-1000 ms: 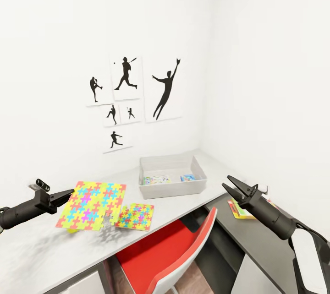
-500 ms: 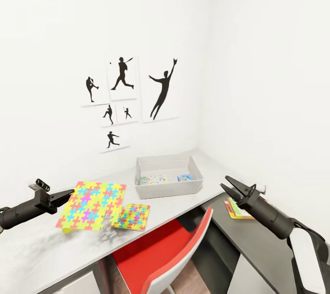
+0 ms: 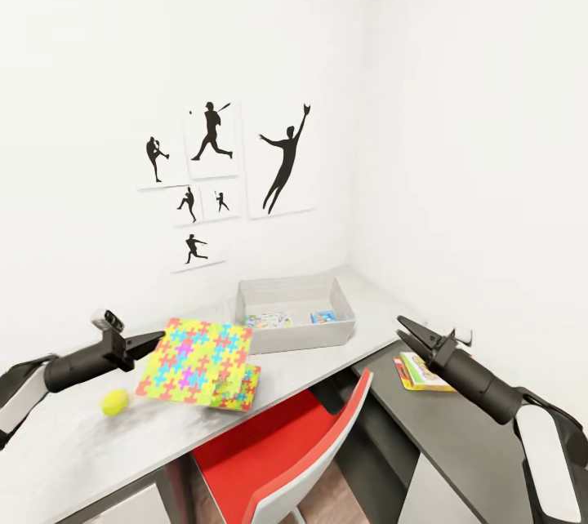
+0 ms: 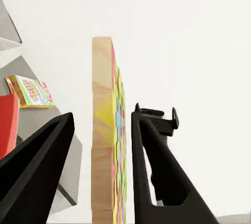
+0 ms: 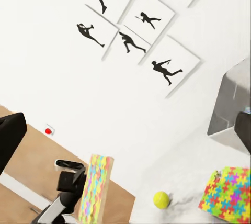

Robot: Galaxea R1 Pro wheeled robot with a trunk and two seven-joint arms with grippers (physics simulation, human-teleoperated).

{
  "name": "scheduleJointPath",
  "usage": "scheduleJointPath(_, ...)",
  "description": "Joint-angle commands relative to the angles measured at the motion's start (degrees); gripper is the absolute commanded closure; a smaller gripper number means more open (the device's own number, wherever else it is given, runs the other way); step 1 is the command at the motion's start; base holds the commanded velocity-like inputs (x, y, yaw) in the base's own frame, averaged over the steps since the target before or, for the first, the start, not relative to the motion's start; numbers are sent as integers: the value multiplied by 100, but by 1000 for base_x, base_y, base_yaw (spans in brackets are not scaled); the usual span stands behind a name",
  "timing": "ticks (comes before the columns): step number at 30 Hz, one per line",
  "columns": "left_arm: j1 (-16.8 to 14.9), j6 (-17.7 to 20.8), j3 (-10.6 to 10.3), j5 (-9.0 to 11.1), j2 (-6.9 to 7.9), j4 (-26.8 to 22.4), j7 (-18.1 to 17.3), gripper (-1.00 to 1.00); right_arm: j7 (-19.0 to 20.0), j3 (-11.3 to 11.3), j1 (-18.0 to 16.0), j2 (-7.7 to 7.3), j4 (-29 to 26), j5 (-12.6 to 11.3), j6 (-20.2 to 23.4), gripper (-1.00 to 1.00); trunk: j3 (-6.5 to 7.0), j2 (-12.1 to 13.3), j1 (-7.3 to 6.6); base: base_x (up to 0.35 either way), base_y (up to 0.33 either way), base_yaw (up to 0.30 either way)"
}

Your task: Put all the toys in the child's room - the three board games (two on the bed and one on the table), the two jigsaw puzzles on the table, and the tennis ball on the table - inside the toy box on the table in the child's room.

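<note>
My left gripper (image 3: 155, 339) is shut on the edge of the large jigsaw puzzle (image 3: 202, 351), holding it tilted above the table (image 3: 327, 369). In the left wrist view the puzzle (image 4: 104, 130) stands edge-on between the fingers. The smaller jigsaw puzzle (image 3: 242, 390) lies under its lower edge. The tennis ball (image 3: 114, 401) rests on the table below my left arm. The toy box (image 3: 296, 335) holds two board games (image 3: 268, 320) (image 3: 323, 317). A third board game (image 3: 420, 371) lies on the dark lower section, beside my right gripper (image 3: 402, 328), which is open and holds nothing.
A red chair (image 3: 278, 450) is tucked under the table in front of the toy box. The table runs into a room corner, with baseball silhouette pictures (image 3: 282, 157) on the wall behind. The right wrist view shows the ball (image 5: 161, 199) and small puzzle (image 5: 230, 192).
My left gripper has carried the large puzzle to the right, nearer the toy box, over the small puzzle. The tennis ball has come into sight. The view has shifted slightly.
</note>
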Motion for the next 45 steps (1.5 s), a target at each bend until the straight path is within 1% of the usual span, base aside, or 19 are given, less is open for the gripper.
scheduleJointPath(1, -49, 70, -14, 41, -54, -91, 194, 100, -27, -22, -3, -4, -1, 20, 36, -100, -3, -5, 2, 0, -1, 6)
scheduleJointPath(4, -144, 80, 23, 86, -234, -213, 758, 100, -220, -5, -4, -56, -4, 37, 46, -100, -3, -5, 2, 0, 0, 3)
scheduleJointPath(5, -155, 61, 48, 92, -299, -229, 873, 100, -318, 7, -6, -66, -4, 40, 52, -100, -3, -5, 2, 0, 0, 1)
scheduleJointPath(6, -167, 4, 95, 93, -403, -239, 980, 100, -444, 22, -4, -72, 2, 40, 66, -100, -3, -5, 2, 0, 0, 0)
scheduleJointPath(8, -174, -80, 185, 95, -498, -236, 1045, 100, -539, 105, -3, -77, 8, 43, 74, -100, -3, -5, 2, 0, 0, 0)
scheduleJointPath(9, -174, -97, 213, 97, -510, -235, 1052, 100, -556, 150, -2, -77, 9, 44, 74, -100, -3, -5, 2, 0, 0, 0)
scheduleJointPath(12, -176, -145, 396, 99, -548, -234, 1063, 100, -705, 554, -24, -86, 12, 70, 68, -100, -3, -5, 2, 0, 0, 0)
scheduleJointPath(14, -176, -166, 551, 100, -561, -233, 1066, 100, -870, 830, -33, -93, 2, 158, 74, -100, -3, -5, 2, 0, 0, 0)
scheduleJointPath(15, -176, -171, 597, 101, -564, -235, 1070, 100, -898, 875, -33, -99, 1, 179, 75, -100, -3, -5, 2, 0, 0, 0)
scheduleJointPath(16, -176, -190, 682, 102, -571, -236, 1076, 100, -937, 939, -35, -135, -1, 209, 77, -100, -3, -5, 2, 0, 0, 0)
scheduleJointPath(18, -176, -347, 783, 103, -615, -238, 1087, 100, -978, 1018, -32, -303, -3, 240, 74, -100, -3, -5, 2, 0, 0, 0)
scheduleJointPath(19, -176, -407, 798, 103, -635, -238, 1087, 100, -984, 1034, -27, -355, -4, 244, 70, -100, -3, -5, 2, 0, 0, 0)
scheduleJointPath(20, -176, -590, 833, 104, -686, -239, 1084, 100, -990, 1063, -12, -497, 4, 251, 47, -100, -3, -5, 2, 0, 0, 0)
scheduleJointPath(22, -176, -749, 849, 107, -719, -239, 1067, 100, -982, 1079, 0, -585, 9, 256, 30, -100, -3, -5, 2, 4, 0, 0)
scheduleJointPath(27, -176, -880, 847, 114, -755, -239, 1048, 100, -965, 1043, 6, -661, 12, 259, 12, -100, -3, -5, 2, 159, -34, 0)
scheduleJointPath(28, -174, -894, 856, 115, -806, -239, 1026, 100, -959, 1009, 7, -677, 13, 254, 10, -100, -3, -5, 2, 45, -23, 0)
scheduleJointPath(36, -168, -906, 860, 120, -824, -239, 1006, 100, -959, 1006, 7, -655, 13, 256, 1, -100, -3, -5, 2, 6, -10, 0)
scheduleJointPath(39, -167, -906, 860, 118, -825, -239, 1002, 100, -962, 1008, 7, -635, 13, 258, 1, -100, -2, -5, 2, 2, -175, 10)
scheduleJointPath(45, -167, -905, 860, 113, -821, -239, 1000, 100, -963, 1018, 7, -633, 13, 258, 1, -100, 2, -5, 2, 141, -233, 210)
